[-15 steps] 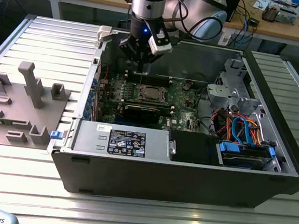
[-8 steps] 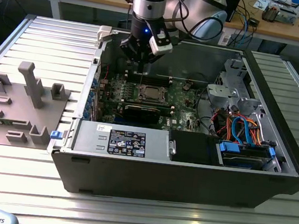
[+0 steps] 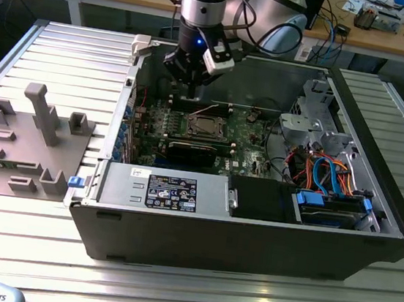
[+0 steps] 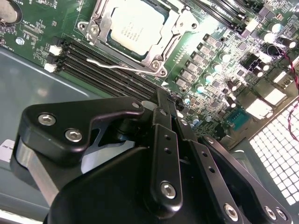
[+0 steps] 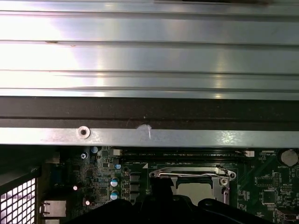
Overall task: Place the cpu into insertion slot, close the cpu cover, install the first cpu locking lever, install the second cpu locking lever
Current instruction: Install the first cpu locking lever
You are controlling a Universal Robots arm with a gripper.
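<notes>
Left to right in the exterior view: grey fixture block [image 3: 23, 140] lying on the ribbed metal worktop [image 3: 21, 239] at the exterior view's left, just beside the open computer case [image 3: 250, 238]. Blue clip [image 3: 74, 180] at the case's near corner by the fixture. Power supply box [image 3: 164, 189] along the near wall of the case. Green motherboard [image 3: 211, 134] flat on the case floor behind it. Arm [image 3: 204, 4] coming down from above, claw [image 3: 194, 91] hanging over the far edge of the motherboard, close above the board, holding nothing. Claw fingers [image 4: 164, 140] pressed together in the second wrist view, tips meeting just beside the black memory slots [image 4: 98, 63].

Cpu [image 4: 135, 25] sitting in the insertion slot [image 3: 203, 127], silver top facing up. Cpu cover [image 4: 110, 21] folded down flat around the cpu, chip showing through its window. One thin wire lever [image 4: 124, 67] standing raised, sticking out at an angle over the memory slots. Same cover and lever bar [image 5: 189, 174] seen in the first wrist view, past the case wall [image 5: 149, 112].

Further to the exterior view's right: grey drive cage [image 3: 308, 123], then blue and orange cables [image 3: 328, 174] above a drive bay [image 3: 331, 207].
</notes>
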